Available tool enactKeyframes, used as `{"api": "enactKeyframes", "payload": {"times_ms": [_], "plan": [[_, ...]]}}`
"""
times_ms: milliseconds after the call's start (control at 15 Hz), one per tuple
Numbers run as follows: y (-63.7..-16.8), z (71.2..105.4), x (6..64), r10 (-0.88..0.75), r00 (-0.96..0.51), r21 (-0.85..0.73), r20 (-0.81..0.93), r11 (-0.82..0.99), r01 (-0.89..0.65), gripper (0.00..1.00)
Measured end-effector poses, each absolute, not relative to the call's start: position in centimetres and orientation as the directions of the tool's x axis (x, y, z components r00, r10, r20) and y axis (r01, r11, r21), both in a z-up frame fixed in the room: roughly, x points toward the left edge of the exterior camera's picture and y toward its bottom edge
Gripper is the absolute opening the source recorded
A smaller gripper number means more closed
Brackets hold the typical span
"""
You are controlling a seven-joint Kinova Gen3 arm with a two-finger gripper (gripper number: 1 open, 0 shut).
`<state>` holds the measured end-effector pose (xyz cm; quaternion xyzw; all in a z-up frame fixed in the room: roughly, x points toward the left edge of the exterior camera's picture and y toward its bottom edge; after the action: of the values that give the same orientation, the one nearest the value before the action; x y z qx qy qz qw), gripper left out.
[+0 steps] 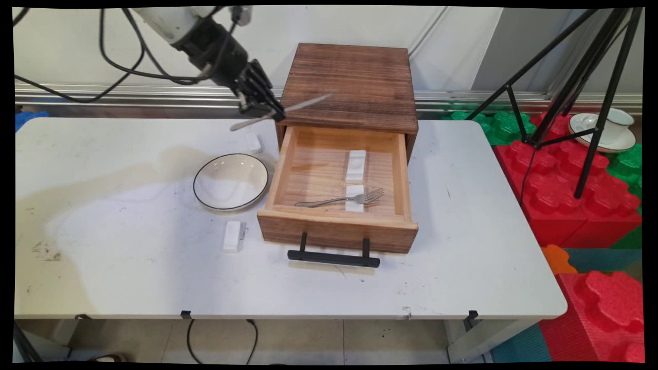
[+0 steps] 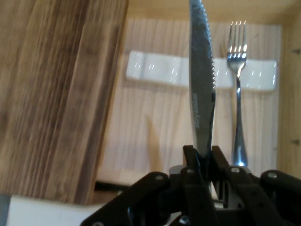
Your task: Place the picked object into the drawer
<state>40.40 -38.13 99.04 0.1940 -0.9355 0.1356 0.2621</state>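
Your hand (image 1: pixel 267 110) hangs in the air above the surface (image 1: pixel 128 257), just left of the wooden box (image 1: pixel 349 82) and over the back left corner of its open drawer (image 1: pixel 336 180). Its fingers (image 2: pixel 190 157) are clamped on a table knife (image 1: pixel 303 105), pinching the flat of the metal somewhere about the middle. One end sticks out left of the hand and the other reaches right, across the front of the box top. In the hand view the serrated blade (image 2: pixel 202 70) points straight away from you, over the drawer floor.

Reckon the knife to be stiff, thin and light, with smooth polished steel that is likely slippery. You hold it across its narrow flats, so it could pivot or slide between the pads if it strikes anything. A hold nearer the handle's thicker part would probably sit firmer.

Inside the drawer a fork (image 1: pixel 342 199) lies with its neck resting on a small white rest (image 1: pixel 353 198), and a second white rest (image 1: pixel 355 165) sits just behind that one, bare. On the surface left of the drawer stands a white bowl (image 1: pixel 231 181) with a dark rim. Another white rest (image 1: pixel 232 235) lies in front of the bowl, and one more (image 1: pixel 253 142) lies behind it, beneath your hand.
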Motion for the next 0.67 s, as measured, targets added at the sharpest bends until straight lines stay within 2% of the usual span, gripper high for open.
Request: {"api": "enactKeyframes", "payload": {"times_ms": [667], "plan": [[-40.7, 95.2, 33.3, -0.283, -0.786, -0.136, 0.55, 0.898, -0.418, 0.0]]}}
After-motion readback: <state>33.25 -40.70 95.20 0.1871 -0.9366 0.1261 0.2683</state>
